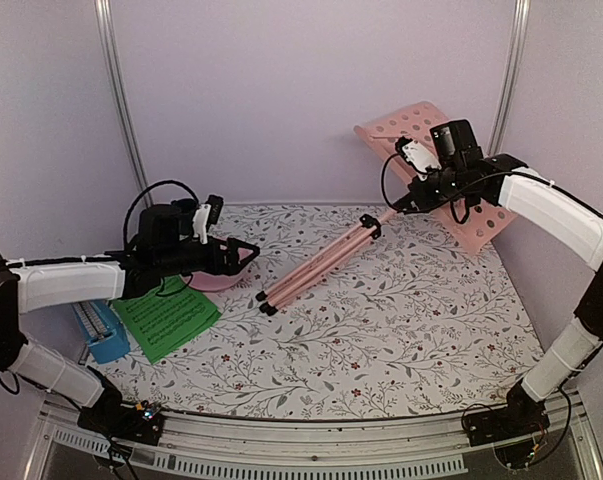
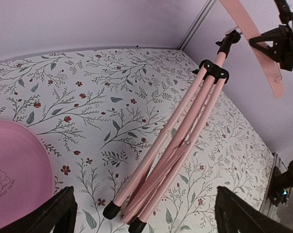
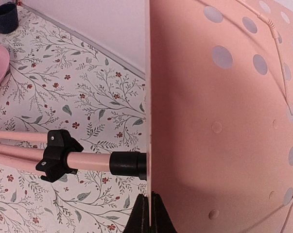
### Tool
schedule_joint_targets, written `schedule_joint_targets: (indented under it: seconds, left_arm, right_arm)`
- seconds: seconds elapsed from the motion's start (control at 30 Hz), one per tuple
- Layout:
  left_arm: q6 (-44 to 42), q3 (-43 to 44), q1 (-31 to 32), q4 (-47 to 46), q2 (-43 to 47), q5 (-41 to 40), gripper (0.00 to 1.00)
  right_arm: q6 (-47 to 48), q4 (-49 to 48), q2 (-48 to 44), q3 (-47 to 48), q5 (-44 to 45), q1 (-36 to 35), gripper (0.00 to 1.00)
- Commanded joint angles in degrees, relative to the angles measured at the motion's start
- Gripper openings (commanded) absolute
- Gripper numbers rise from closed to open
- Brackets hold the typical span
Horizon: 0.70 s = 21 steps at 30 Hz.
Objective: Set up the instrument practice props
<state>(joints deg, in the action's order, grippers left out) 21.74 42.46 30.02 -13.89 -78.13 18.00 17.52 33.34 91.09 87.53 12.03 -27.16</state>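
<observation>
Right gripper (image 3: 149,216) pinches the thin edge of the perforated plastic desk (image 3: 224,121). Stand (image 1: 326,262) is tilted, legs folded, feet at the table. Left gripper (image 1: 239,256) spread wide, empty, over pink disc (image 2: 15,170). Dark cup (image 3: 5,17): contents unreadable. Green sheet music (image 1: 171,318) and blue xylophone (image 1: 103,330) are partly hidden by the left arm.

a round pink disc (image 2: 20,160) (a small bear outline pressed into it) lies on the floral table (image 1: 381,340); a dark blue cup (image 3: 5,17) stands by the back wall.
</observation>
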Motion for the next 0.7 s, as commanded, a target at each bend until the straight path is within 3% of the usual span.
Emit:
schedule_joint_targets:
  seconds: [0.0,0.5,0.67]
  left_arm:
    - [0.33,-0.60,0.74,-1.53,2.62,-1.37,0.99]
    - [-0.72,-3.71,0.98,-6.52,5.41,1.24,0.99]
    - [-2.17,-4.93,1.00,-8.75,5.74,2.49,0.89]
  right_arm:
    - [9.66,-16.57,-8.22,6.52,7.99,-4.01,0.00]
    - [37.20,-37.22,-9.72,8.43,16.86,-20.81,0.00]
    - [43.46,-40.93,-7.34,11.53,18.04,-25.95,0.00]
